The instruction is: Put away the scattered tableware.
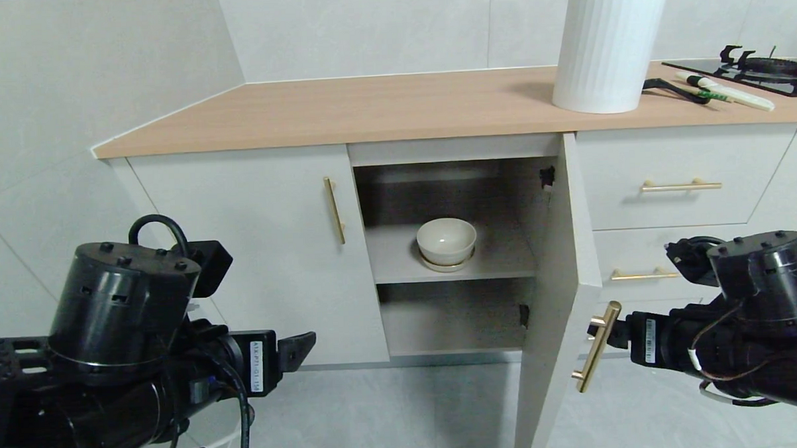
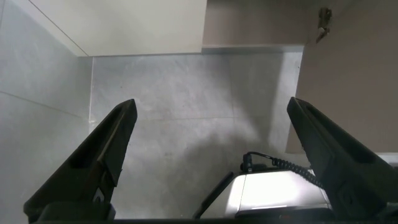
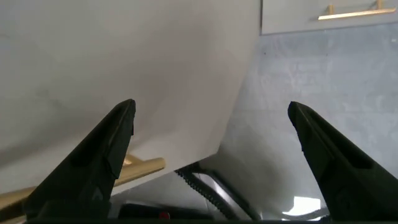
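Bowl: a cream bowl (image 1: 446, 241) sits upright on the middle shelf (image 1: 499, 257) of the open cabinet (image 1: 370, 185), on what looks like a gold-rimmed plate (image 1: 448, 267).
Door: the right door (image 1: 557, 298) is swung wide open, with its gold handle (image 1: 596, 346) facing out.
Left gripper: the left gripper (image 2: 211, 112) is low in front of the closed left door, over the floor. Its fingers are spread wide and hold nothing.
Right gripper: the right gripper (image 3: 211, 109) is at the open door's handle, fingers spread. The handle lies just beside one finger (image 3: 115, 146); contact is unclear.
Counter: the counter (image 1: 368, 106) carries a white ribbed vase (image 1: 607, 41). Utensils (image 1: 725, 93) lie between the vase and the stove (image 1: 764, 65).
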